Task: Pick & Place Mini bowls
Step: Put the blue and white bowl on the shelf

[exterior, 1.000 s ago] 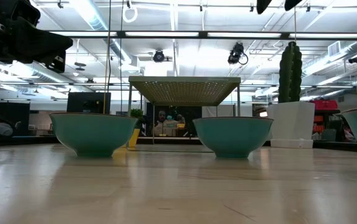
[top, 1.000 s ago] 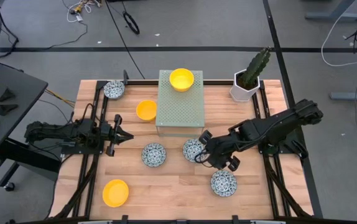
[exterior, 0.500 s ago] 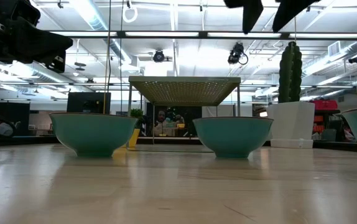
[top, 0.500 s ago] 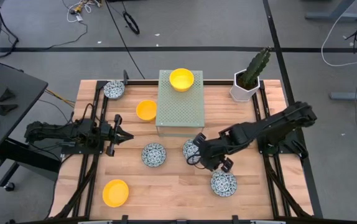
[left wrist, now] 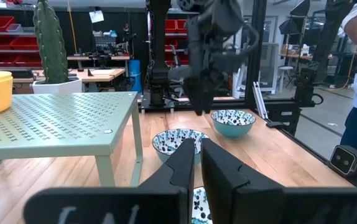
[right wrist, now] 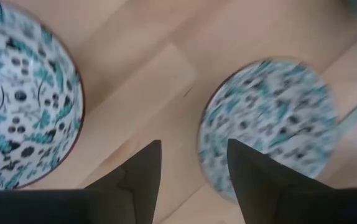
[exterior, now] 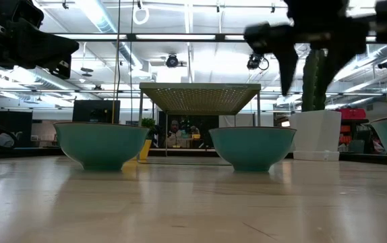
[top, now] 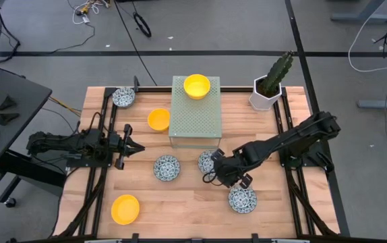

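as before, right hand (top: pixel 215 170) descended lower.

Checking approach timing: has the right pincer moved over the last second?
Yes. In the low view the right pincer has come down, closing on the patterned bowl beside the green perforated stand.

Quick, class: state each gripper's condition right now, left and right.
Left gripper: fingers shut, holding nothing, parked at the table's left side.
Right gripper: fingers open, empty, above the rim of a patterned bowl beside the green rack.
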Tool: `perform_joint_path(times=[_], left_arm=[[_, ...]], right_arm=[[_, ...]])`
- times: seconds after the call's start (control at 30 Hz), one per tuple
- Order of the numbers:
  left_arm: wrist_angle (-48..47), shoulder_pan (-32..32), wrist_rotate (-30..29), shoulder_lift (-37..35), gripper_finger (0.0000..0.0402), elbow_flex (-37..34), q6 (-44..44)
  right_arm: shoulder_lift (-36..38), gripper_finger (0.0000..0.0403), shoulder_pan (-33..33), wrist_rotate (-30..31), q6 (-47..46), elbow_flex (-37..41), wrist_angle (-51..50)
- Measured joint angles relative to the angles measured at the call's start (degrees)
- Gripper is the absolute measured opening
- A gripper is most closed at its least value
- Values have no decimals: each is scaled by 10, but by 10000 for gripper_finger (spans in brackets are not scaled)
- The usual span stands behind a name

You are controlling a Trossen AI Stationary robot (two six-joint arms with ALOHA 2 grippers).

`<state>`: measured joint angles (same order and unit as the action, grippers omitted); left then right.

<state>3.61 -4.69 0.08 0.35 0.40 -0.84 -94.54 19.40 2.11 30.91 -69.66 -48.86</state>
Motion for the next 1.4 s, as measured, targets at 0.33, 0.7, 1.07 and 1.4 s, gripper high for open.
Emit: perform_joint_path(times=[0.33,0.7,1.07,1.4], left_arm=[[0,0,0,0,34,0,0],[0,0,0,0,34,0,0],[0,0,0,0,34,0,0],[0,0,0,0,34,0,0]], right_arm=[[39,185,3,0,-37,51,5],[117,185,27,0,-69,102,51],[183,185,50,10,-67,165,105],[211,185,53,50,-65,173,139]])
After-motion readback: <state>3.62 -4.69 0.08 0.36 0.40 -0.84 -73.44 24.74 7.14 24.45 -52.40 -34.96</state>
